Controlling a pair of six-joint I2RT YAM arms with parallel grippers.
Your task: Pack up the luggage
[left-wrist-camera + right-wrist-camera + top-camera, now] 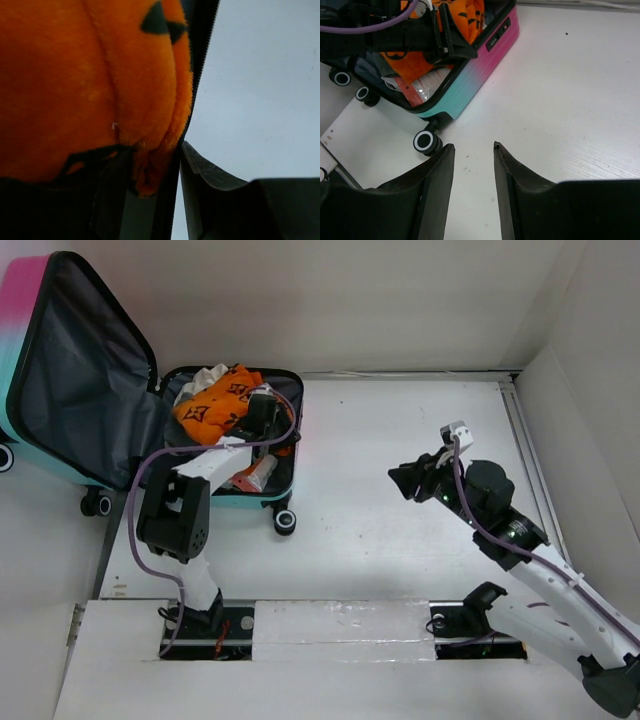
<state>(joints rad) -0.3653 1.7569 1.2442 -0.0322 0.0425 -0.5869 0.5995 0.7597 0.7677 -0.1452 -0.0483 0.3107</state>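
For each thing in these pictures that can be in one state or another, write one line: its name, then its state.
luggage: open, lid raised, packed half lying on the table.
orange plush fabric: inside the luggage, heaped above its rim.
left gripper: over the luggage, a fold of the orange plush fabric between its fingers; whether it is clamped cannot be told.
right gripper: open, holding nothing, over the table.

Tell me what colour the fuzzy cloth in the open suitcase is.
The fuzzy cloth is orange with black shapes; left wrist view.
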